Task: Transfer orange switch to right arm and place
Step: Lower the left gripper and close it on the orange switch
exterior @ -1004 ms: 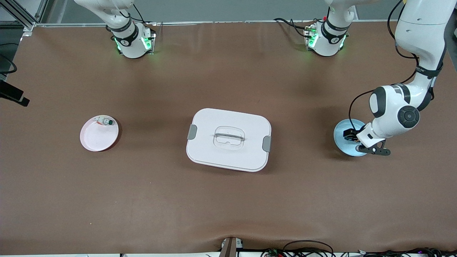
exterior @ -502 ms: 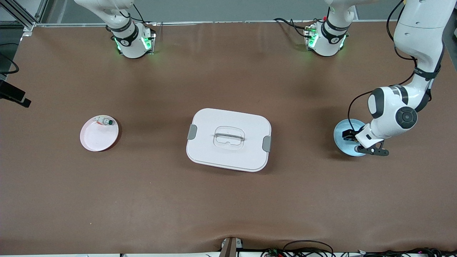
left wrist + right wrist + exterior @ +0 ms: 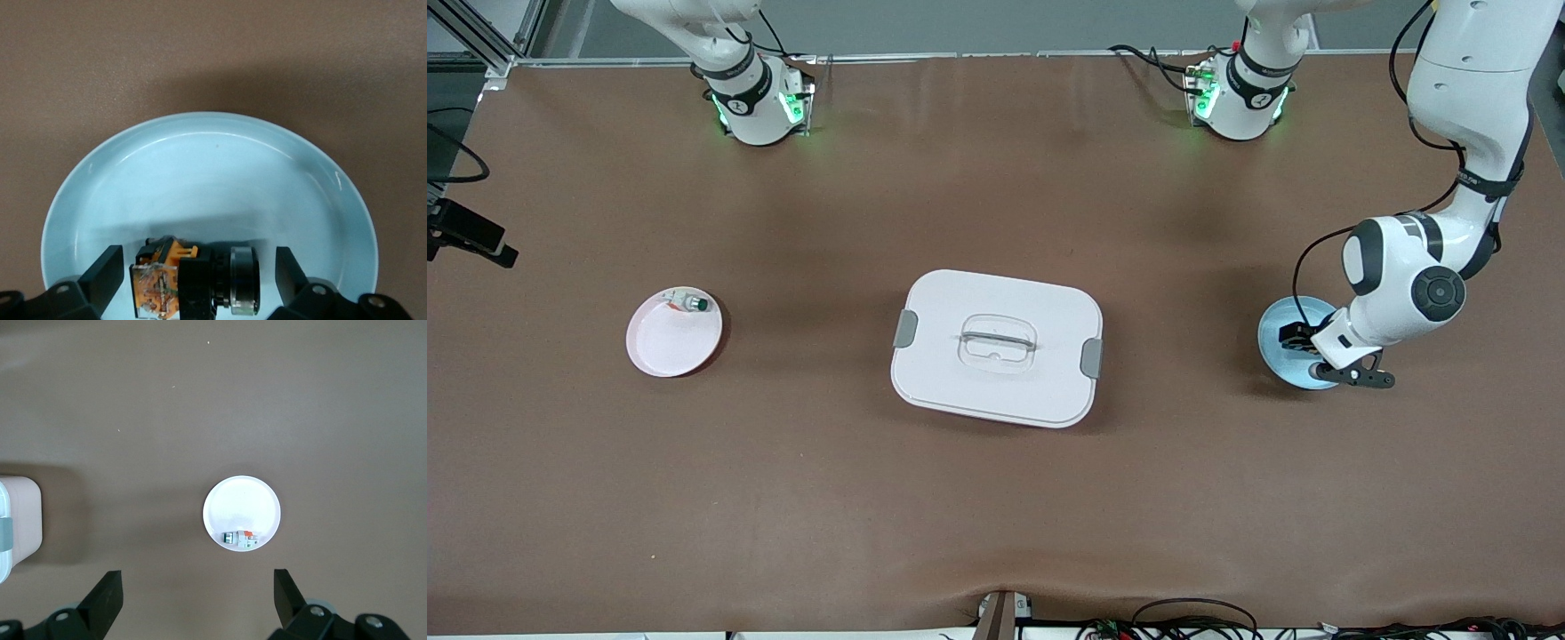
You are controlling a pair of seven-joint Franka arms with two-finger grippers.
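While your left gripper (image 3: 193,283) sat low over the shallow pale-blue round plate (image 3: 1279,327) at the left arm's end of the table, its two black fingers (image 3: 101,277) stood wide apart, w/ the small black barrel-shaped orange switch (image 3: 193,280) lying between them. From the left wrist view you could see the switch on its side on the plate's floor, near the middle, orange-tan terminal block at one end & a metal collar at the other. Neither finger touched it; gaps showed on both sides. The cap itself wasn't visible to you.

From the front view your left gripper's tips were hidden by the wrist, so only the wrist cam showed the spread.

Your right gripper (image 3: 193,603) waited high up over the right arm's end of the table, fingers (image 3: 107,597) also wide, holding nothing. Its wrist cam looked straight down at the small round pale-pink plate (image 3: 667,342) well below; the gripper showed at the far left edge of the front view. On that plate, near its rim, lay a pale green-capped button (image 3: 691,304) w/ white body.

Btwn the two plates, roughly mid-table, sat the white rectangular lidded container (image 3: 996,347) w/ grey side clips & a recessed clear handle, lid on. Brown table mat (image 3: 996,516) underneath everything.
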